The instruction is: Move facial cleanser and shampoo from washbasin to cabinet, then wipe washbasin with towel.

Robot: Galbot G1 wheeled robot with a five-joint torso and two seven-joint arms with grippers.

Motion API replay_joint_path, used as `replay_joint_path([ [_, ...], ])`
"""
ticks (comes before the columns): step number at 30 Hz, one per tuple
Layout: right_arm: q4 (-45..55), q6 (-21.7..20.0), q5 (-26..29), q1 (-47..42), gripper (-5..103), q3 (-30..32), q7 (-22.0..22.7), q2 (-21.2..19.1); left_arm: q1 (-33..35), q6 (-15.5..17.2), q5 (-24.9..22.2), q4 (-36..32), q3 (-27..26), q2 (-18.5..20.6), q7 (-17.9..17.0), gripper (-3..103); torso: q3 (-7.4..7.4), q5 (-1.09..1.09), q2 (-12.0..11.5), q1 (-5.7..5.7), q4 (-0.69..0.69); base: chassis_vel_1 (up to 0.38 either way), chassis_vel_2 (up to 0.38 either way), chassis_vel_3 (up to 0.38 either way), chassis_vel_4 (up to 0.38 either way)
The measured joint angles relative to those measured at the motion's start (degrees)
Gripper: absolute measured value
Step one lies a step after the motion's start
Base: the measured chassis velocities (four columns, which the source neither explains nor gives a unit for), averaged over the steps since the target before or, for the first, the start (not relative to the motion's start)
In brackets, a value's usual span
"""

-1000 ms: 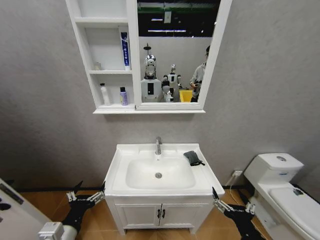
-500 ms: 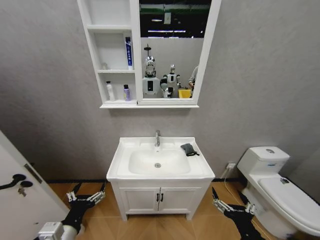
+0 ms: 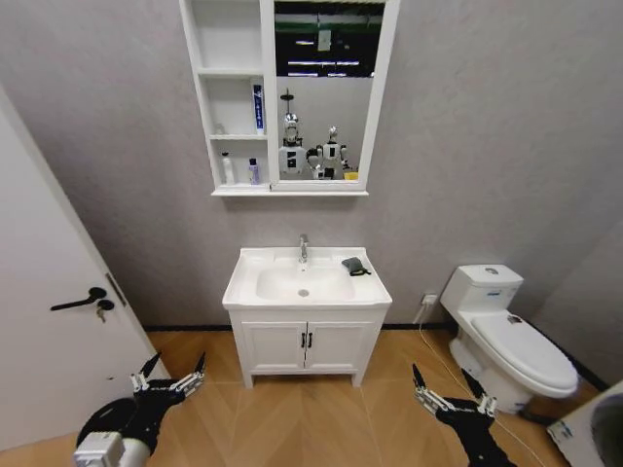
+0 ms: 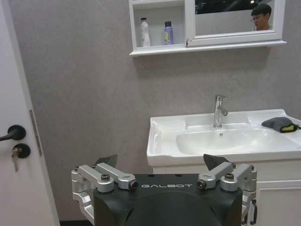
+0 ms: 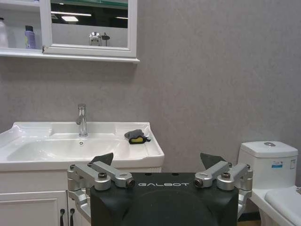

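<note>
Towel [image 3: 355, 265] sits on the washbasin [image 3: 243, 284] rim, back right corner, just beside the tap [image 3: 303, 250], well ahead of and above both claws. I read its long axis as roughly left-right, can't be sure. Right gripper [image 3: 444, 387] is on the towel's side, so I'd judge it the nearer arm; left gripper [image 3: 171, 374] hangs low on the far side. Both claws spread wide, empty, touching nothing. Two bottles [image 3: 239, 171] stand on the cabinet [image 3: 226, 73] lower shelf; basin top otherwise bare.

A white toilet [image 3: 506, 336] stands right of the 2-door vanity [image 3: 306, 348]; a door [image 3: 49, 311] stands left.
</note>
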Motion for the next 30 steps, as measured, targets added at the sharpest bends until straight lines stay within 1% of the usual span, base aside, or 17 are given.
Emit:
replay_joint_path([
  [1,0.0,0.0,0.0,0.0,100,0.0,0.0,0.0,0.0,0.0,0.0,0.0,0.0,0.0,0.0,100,0.0,0.0,0.0,0.0,0.0,0.352,-0.383,-0.363,0.372],
  [2,0.0,0.0,0.0,0.0,100,0.0,0.0,0.0,0.0,0.0,0.0,0.0,0.0,0.0,0.0,100,0.02,0.13,0.0,0.02,0.0,0.362,-0.348,-0.383,0.368],
  [4,0.0,0.0,0.0,0.0,100,0.0,0.0,0.0,0.0,0.0,0.0,0.0,0.0,0.0,0.0,100,0.03,0.1,0.0,0.04,0.01,0.343,-0.381,-0.383,0.363],
  [5,0.0,0.0,0.0,0.0,100,0.0,0.0,0.0,0.0,0.0,0.0,0.0,0.0,0.0,0.0,100,0.02,-0.03,0.0,0.03,0.0,0.343,-0.355,-0.302,0.363],
  [6,0.0,0.0,0.0,0.0,100,0.0,0.0,0.0,0.0,0.0,0.0,0.0,0.0,0.0,0.0,100,0.02,0.11,0.0,0.02,-0.01,0.339,-0.339,-0.38,0.347],
  [7,0.0,0.0,0.0,0.0,100,0.0,0.0,0.0,0.0,0.0,0.0,0.0,0.0,0.0,0.0,100,0.04,0.12,0.0,0.05,0.01,0.39,-0.339,-0.38,0.335],
  [8,0.0,0.0,0.0,0.0,100,0.0,0.0,0.0,0.0,0.0,0.0,0.0,0.0,0.0,0.0,100,0.04,0.12,0.0,0.05,0.01,0.39,-0.339,-0.38,0.335],
  [10,0.0,0.0,0.0,0.0,100,0.0,0.0,0.0,0.0,0.0,0.0,0.0,0.0,0.0,0.0,100,0.01,0.0,0.0,0.02,0.0,0.336,-0.366,-0.352,0.346],
  [11,0.0,0.0,0.0,0.0,100,0.0,0.0,0.0,0.0,0.0,0.0,0.0,0.0,0.0,0.0,100,0.01,0.0,0.0,0.02,0.0,0.336,-0.354,-0.34,0.346],
  [12,0.0,0.0,0.0,0.0,100,0.0,0.0,0.0,0.0,0.0,0.0,0.0,0.0,0.0,0.0,100,0.02,0.12,0.0,0.02,0.0,0.362,-0.354,-0.381,0.348],
  [16,0.0,0.0,0.0,0.0,100,0.0,0.0,0.0,0.0,0.0,0.0,0.0,0.0,0.0,0.0,100,0.0,0.01,0.0,-0.01,0.0,0.335,-0.342,-0.311,0.338],
  [17,0.0,0.0,0.0,0.0,100,0.0,0.0,0.0,0.0,0.0,0.0,0.0,0.0,0.0,0.0,100,-0.02,0.15,0.0,-0.05,0.0,0.217,-0.173,-0.274,0.285],
  [18,0.0,0.0,0.0,0.0,100,0.0,0.0,0.0,0.0,0.0,0.0,0.0,0.0,0.0,0.0,100,-0.02,0.15,0.0,-0.05,0.0,0.217,-0.173,-0.274,0.285],
  [19,0.0,0.0,0.0,0.0,100,0.0,0.0,0.0,0.0,0.0,0.0,0.0,0.0,0.0,0.0,100,0.0,0.08,0.0,-0.04,0.01,0.217,-0.154,-0.264,0.212],
  [21,0.0,0.0,0.0,0.0,100,0.0,0.0,0.0,0.0,0.0,0.0,0.0,0.0,0.0,0.0,100,0.01,0.05,0.0,-0.02,0.02,0.136,-0.154,-0.108,0.151],
  [23,0.0,0.0,0.0,0.0,100,0.0,0.0,0.0,0.0,0.0,0.0,0.0,0.0,0.0,0.0,100,0.0,0.09,0.0,-0.03,-0.01,0.007,0.006,-0.085,0.052],
  [30,0.0,0.0,0.0,0.0,100,0.0,0.0,0.0,0.0,0.0,0.0,0.0,0.0,0.0,0.0,100,-0.18,0.08,-0.5,-0.08,-0.03,-0.07,0.019,0.066,-0.034],
])
